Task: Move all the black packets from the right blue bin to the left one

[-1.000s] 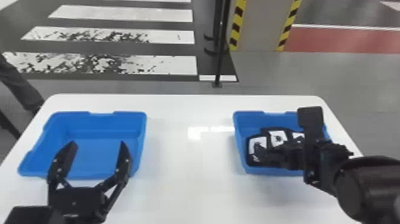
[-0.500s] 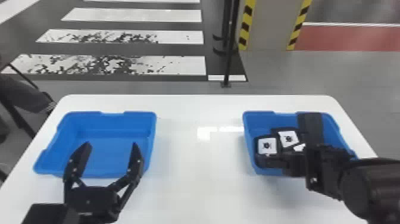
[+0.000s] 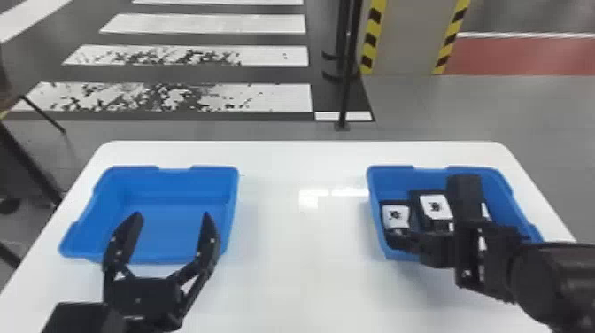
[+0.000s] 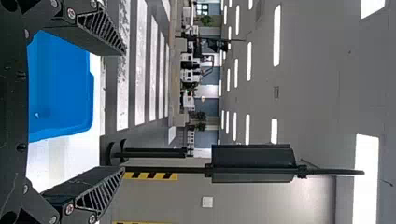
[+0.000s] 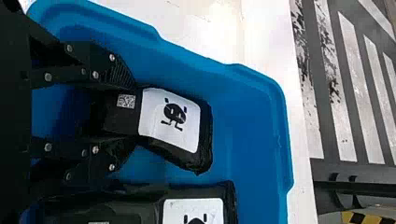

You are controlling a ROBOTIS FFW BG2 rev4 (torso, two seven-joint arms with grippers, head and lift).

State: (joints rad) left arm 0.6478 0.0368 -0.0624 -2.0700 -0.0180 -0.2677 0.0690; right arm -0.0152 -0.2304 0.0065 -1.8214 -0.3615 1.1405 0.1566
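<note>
In the head view, my left gripper (image 3: 170, 217) stands open in front of the left blue bin (image 3: 177, 203), which holds nothing visible. My right gripper (image 3: 405, 241) is low in the right blue bin (image 3: 376, 181), at the near end of the leftmost black packet (image 3: 395, 215). A second packet (image 3: 435, 207) lies beside it, and part of another is behind the arm. In the right wrist view, my right gripper (image 5: 134, 112) has its fingers pressed against both sides of a white-labelled black packet (image 5: 170, 121); a neighbouring packet (image 5: 194, 210) lies alongside. My left gripper (image 4: 123, 111) is open in its wrist view.
Both bins stand on a white table (image 3: 301, 257) with a wide stretch of tabletop between them. A dark pole (image 3: 347, 79) stands on the floor behind the table's far edge.
The head view has swung slightly, so the table and bins appear farther right. Relative to its bin, the right arm has shifted a little left and lower. My left gripper remains open.
</note>
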